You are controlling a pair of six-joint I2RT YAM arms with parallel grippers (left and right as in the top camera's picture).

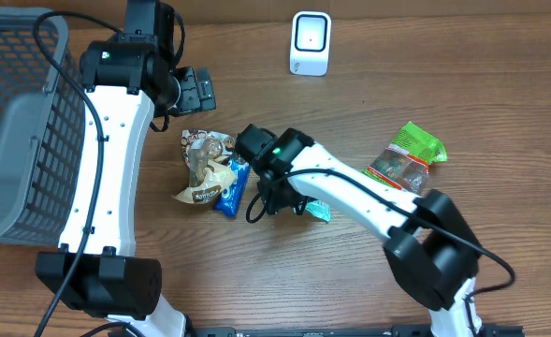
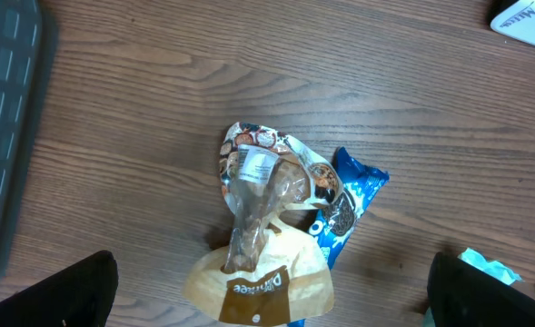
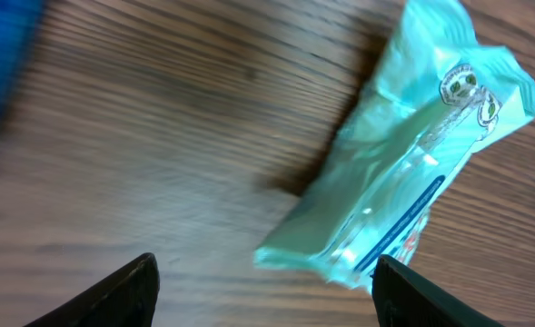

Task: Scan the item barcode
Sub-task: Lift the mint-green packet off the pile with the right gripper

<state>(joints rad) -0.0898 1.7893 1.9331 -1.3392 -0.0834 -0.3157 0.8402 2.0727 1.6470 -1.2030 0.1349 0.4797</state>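
the table (image 1: 500,84) is matt brown wood grain. the teal packet (image 3: 412,154) is thin, glossy, crinkled plastic film, and the snack bag (image 2: 258,227) is shiny clear film. the basket (image 1: 13,140) is grey plastic mesh, the scanner (image 1: 310,43) smooth white plastic.

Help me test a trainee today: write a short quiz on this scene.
1. True or false: the teal packet is clamped in the right jaws.
2. Which thing lies against the brown snack bag? A. blue packet B. green packet C. white scanner
3. Fill in: the grey basket sits on the robot's ____ side.
Key: 1 false, those jaws stand open; 2 A; 3 left.
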